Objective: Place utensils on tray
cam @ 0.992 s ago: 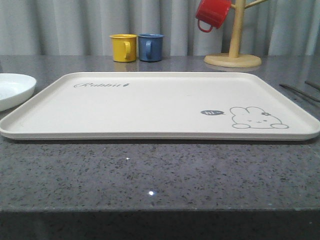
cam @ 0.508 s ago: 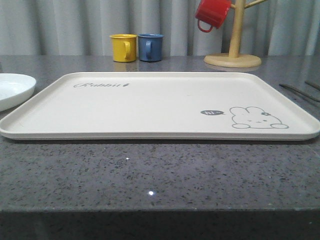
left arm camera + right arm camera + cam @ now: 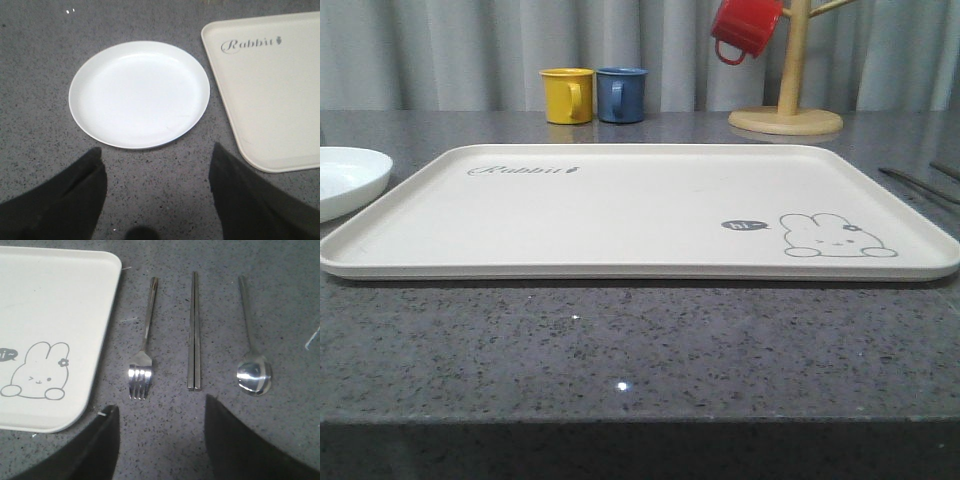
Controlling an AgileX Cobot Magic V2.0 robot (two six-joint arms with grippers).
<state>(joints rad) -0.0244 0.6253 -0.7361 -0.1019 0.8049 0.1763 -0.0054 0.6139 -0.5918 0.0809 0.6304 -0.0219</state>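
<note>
Silver fork (image 3: 142,345), chopsticks (image 3: 194,332) and spoon (image 3: 252,347) lie just beyond the right pincer (image 3: 160,440), jaws wide apart, holding nothing; cream tray (image 3: 55,305) alongside; left pincer (image 3: 157,192) likewise open, empty

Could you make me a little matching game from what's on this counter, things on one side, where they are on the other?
Things:
1. fork
2. red mug
3. white plate
4. spoon

Places:
A. hanging on the wooden mug stand
B. counter, left of the tray
C. right of the chopsticks
D. between tray and chopsticks

Pairs: 1-D, 2-A, 3-B, 4-C
</note>
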